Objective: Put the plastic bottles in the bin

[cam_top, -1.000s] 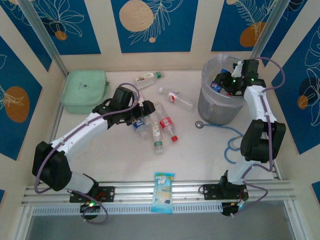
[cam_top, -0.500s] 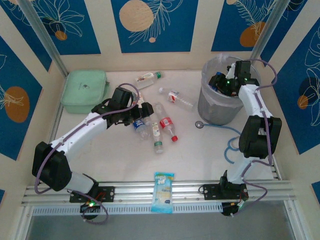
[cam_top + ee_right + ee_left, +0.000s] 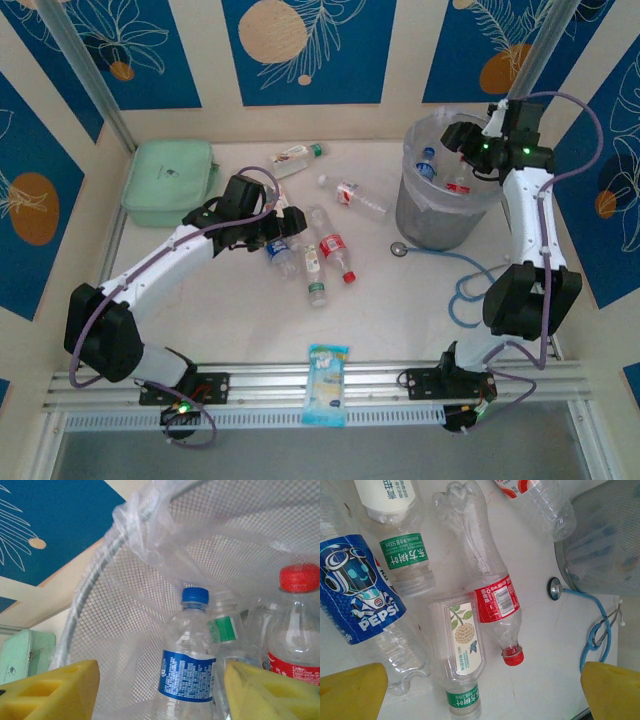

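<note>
Progress looks partial. The round grey mesh bin lined with a clear plastic bag point(image 3: 425, 215) stands at the far right corner of the table point(image 3: 400, 320) and holds at least three clear plastic bottles. The right wrist view shows them leaning against the mesh wall:

- a blue-capped bottle with a blue label point(image 3: 186, 665)
- a bottle with a green band point(image 3: 227, 628) behind it
- a red-capped bottle with a red label point(image 3: 295, 645)

More may lie lower in the bin, out of sight. The right end effector point(image 3: 468, 142) hangs over the bin's rim. Its yellow pads point(image 3: 50, 692) stand apart, clear of the bottles, so it grips nothing.

About six bottles are left on the table. Four lie in a loose cluster near the middle:

- a blue Pepsi-labelled bottle point(image 3: 357, 590)
- a bottle with white and green labels point(image 3: 400, 555)
- a red-labelled bottle with a red cap point(image 3: 492, 600)
- a flat-sided bottle with a leaf-print label point(image 3: 462, 645)

The left end effector point(image 3: 285, 222) hovers just above this cluster, jaws wide and empty. Two more bottles lie apart toward the far edge. One is a green-capped bottle point(image 3: 298, 155) and the other a clear bottle with a red-and-white label point(image 3: 352, 197).

Three other things seem no part of the job:

- the mint-green lidded box point(image 3: 168, 180) at the far left corner
- the blue-and-white packet point(image 3: 327, 385) at the near edge
- the small metal disc on a blue cord point(image 3: 400, 249) beside the bin's foot

I judge most of the visible work is yet to be done.
</note>
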You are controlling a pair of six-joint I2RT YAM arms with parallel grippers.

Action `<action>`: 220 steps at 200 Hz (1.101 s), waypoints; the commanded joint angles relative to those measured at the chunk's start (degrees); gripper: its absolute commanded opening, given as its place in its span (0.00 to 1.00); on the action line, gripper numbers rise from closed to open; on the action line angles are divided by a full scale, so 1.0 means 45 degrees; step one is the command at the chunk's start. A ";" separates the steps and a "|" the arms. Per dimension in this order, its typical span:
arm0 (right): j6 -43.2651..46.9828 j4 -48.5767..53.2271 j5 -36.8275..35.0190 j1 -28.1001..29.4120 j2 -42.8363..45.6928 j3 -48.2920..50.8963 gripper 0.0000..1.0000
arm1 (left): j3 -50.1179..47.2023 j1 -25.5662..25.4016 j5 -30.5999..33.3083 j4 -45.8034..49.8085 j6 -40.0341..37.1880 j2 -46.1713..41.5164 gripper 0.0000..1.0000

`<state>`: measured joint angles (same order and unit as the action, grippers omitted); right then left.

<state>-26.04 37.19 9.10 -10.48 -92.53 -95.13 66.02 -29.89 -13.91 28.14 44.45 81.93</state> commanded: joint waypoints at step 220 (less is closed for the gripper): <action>0.0331 0.1678 0.0627 -0.0814 0.0399 -0.0330 0.32 | 0.1789 0.1559 0.0788 0.1253 -0.1782 0.1736 0.98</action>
<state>-25.45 40.51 9.69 -12.10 -95.42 -95.22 69.52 -24.82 -13.61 30.85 38.17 86.83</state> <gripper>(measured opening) 0.295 0.984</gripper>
